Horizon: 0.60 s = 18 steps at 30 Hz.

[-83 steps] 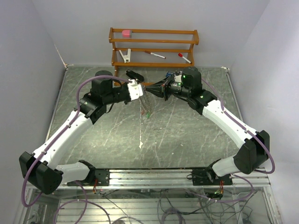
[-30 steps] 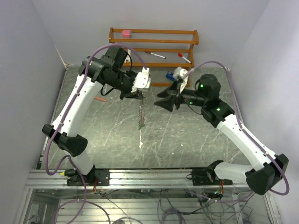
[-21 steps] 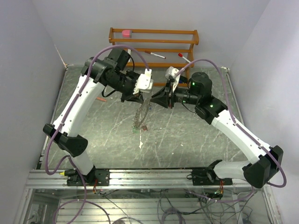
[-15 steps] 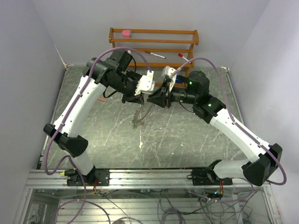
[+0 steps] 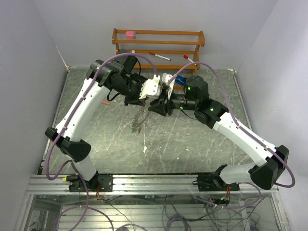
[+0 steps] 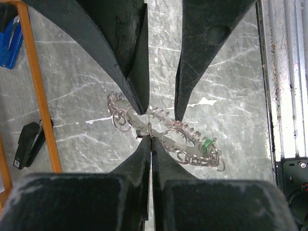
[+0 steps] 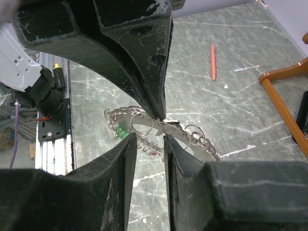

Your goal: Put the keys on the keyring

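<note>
Grey metal keyring (image 5: 139, 119) clamped in your left gripper (image 5: 149, 98), with your right gripper (image 5: 159, 105) parted at the rim.
From above, your two grippers meet tip to tip over the table (image 5: 202, 144), and the ring hangs below the left gripper's fingers. On your left wrist camera, the left fingers are pressed together on the thin rim. The right gripper's two fingers come in from the opposite side with a gap between them and a stretch of rim lying in that gap; you cannot tell whether they touch it. Wire loops and coils, one green, are spread along the ring on both sides of the grippers. On your right wrist camera, your right fingers stand apart just short of the rim, and the left gripper's closed tips pinch it directly beyond them.
</note>
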### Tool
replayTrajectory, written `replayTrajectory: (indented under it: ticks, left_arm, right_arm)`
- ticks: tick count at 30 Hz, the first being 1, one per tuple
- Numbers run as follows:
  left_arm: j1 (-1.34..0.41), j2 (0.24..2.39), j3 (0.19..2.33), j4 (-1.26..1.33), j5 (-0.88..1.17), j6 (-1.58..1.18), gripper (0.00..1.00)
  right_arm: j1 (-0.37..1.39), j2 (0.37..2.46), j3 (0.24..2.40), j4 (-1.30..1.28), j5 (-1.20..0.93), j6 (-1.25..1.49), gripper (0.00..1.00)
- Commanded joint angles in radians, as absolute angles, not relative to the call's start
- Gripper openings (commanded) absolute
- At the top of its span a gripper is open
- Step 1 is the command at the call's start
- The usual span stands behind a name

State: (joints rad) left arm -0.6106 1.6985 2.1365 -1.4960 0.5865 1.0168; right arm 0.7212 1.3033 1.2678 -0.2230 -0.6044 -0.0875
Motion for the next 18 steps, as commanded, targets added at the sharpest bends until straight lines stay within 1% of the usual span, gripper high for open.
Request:
replayTrajectory:
  ticks: [1,12,18]
  left_arm:
    - [-0.620,1.678,2.163,-1.496,0.626,1.014,0.07]
    - [-0.621,1.638,2.087,-1.477,0.768,1.038,0.07]
    - [-0.621,1.600,2.050,-1.418,0.764,1.031,0.07]
  right_arm:
    - [0.747,1.293,1.257,-0.211,-0.575,-0.096,0.29]
    - [0.750,1.298,1.225,-0.141,-0.575,-0.078,0.28]
    - [0.750,1.279,1.211,-0.148,-0.577,-0.063,0.27]
